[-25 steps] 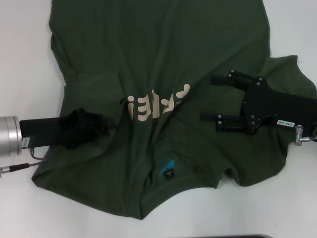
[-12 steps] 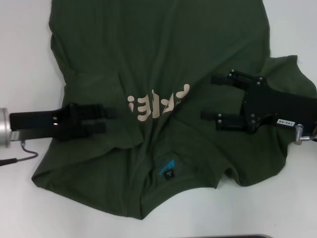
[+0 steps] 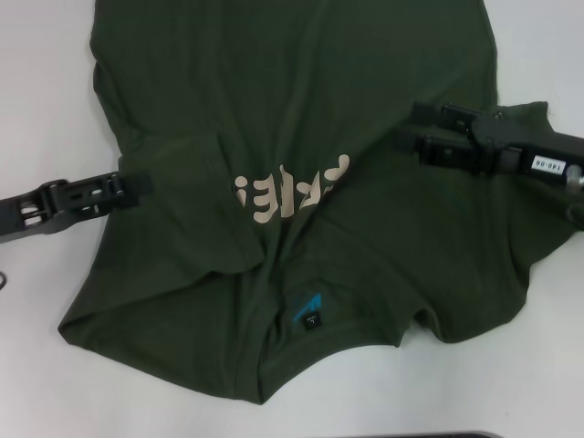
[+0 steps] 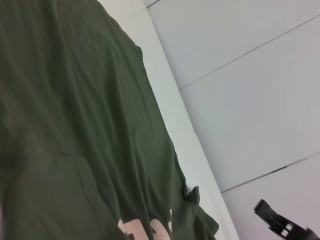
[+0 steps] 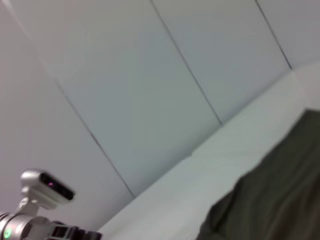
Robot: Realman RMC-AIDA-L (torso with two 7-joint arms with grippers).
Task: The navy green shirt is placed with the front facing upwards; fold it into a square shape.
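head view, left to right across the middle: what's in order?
left gripper at the shirt's left edge → beige chest lettering on the navy green shirt → right gripper over the shirt's right side.

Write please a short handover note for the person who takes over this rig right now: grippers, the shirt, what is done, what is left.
Left gripper: at the left edge of the navy green shirt, holding nothing that I can see.
Right gripper: over the shirt's right side near the sleeve, also holding nothing visible.
Shirt: spread on the white table, beige lettering facing up, blue neck label toward the robot. Fabric is wrinkled, with a loose crease on the left side.
Done: the left sleeve is folded in.
Left: fold both sides in, then fold to a square.
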